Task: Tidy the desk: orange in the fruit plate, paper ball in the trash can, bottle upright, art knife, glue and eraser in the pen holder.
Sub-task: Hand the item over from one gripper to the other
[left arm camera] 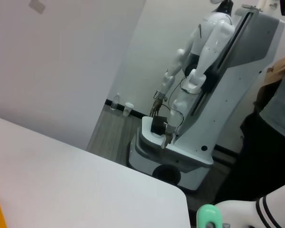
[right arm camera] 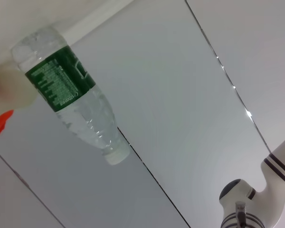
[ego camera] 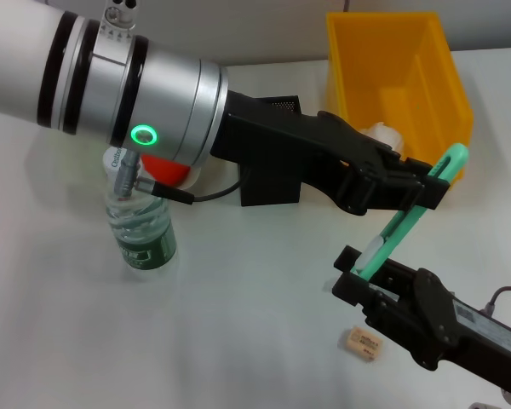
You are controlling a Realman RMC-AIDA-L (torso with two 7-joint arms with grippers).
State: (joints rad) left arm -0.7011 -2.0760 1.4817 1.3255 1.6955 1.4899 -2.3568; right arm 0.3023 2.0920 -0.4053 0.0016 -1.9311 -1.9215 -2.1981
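Jaws of the left gripper are clamped on the green art knife (ego camera: pixel 409 223), those of the right gripper still part open around it, apparently mid-handover; closing of the right and release by the left are needed, then the pen holder (ego camera: pixel 268 175).

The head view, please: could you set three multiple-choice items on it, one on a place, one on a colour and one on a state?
1. Where is the eraser?
A. in the pen holder
B. on the table
C. in the yellow bin

2. What colour is the art knife?
A. green
B. red
C. black

3. How is the bottle?
A. lying on its side
B. standing upright
C. hanging in the air

Answers:
1. B, it lies on the bare top beside the right pincer.
2. A, the handle clamped in the left pincer is green.
3. B, it stands on its base, ungripped.
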